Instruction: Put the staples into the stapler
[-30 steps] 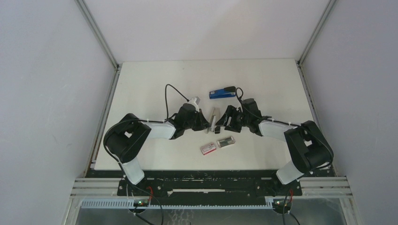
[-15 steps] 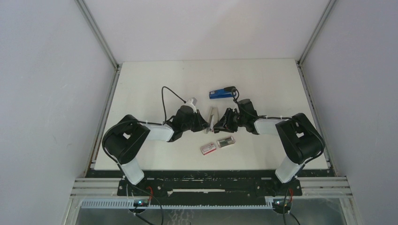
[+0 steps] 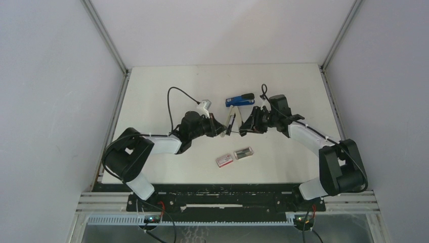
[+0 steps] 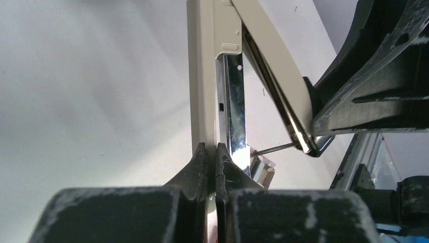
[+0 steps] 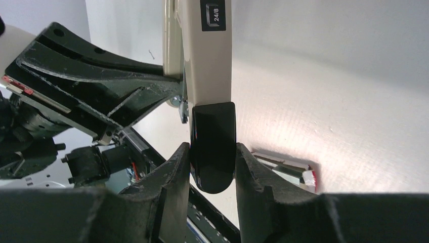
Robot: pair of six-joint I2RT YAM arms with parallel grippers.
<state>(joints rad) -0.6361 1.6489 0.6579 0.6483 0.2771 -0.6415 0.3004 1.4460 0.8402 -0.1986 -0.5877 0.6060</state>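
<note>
Table [image 3: 152, 86], white and flat, fills the enclosure between grey walls, with both black-and-white arms reaching in toward its middle. Left gripper [image 3: 221, 130] comes in low from the left. In the left wrist view its two black fingers [image 4: 198, 164] are pinched almost together [image 4: 211, 152] on the thin lower edge of the cream plastic stapler [image 3: 231, 120]. That stapler is off the table, held between the two grippers and hinged open. Left wrist view shows the chrome magazine rail [image 4: 234, 116] exposed beside the cream base [image 4: 201, 76], and the cream top cover [image 4: 273, 71] swung away to the right. Nearer the arm bases, well apart from the stapler, lies the small flat red-and-white staple box [image 3: 224, 160]. Just beside it to the right is the grey inner tray [image 3: 243, 152], both flat on the table; cannot tell from above how many staple strips sit in the tray. Right gripper [image 3: 245, 126] comes in from the right, and in the right wrist view its fingers [image 5: 169, 167] are clamped on the black glossy end [image 5: 212, 147] of the cover, below a small label reading 24/8 [image 5: 213, 13]. A box or tray shows blurred behind its right finger [image 5: 283, 167]. Blue-and-black second stapler [image 3: 239, 100] lies closed on the table just beyond the grippers, touched by neither.
</note>
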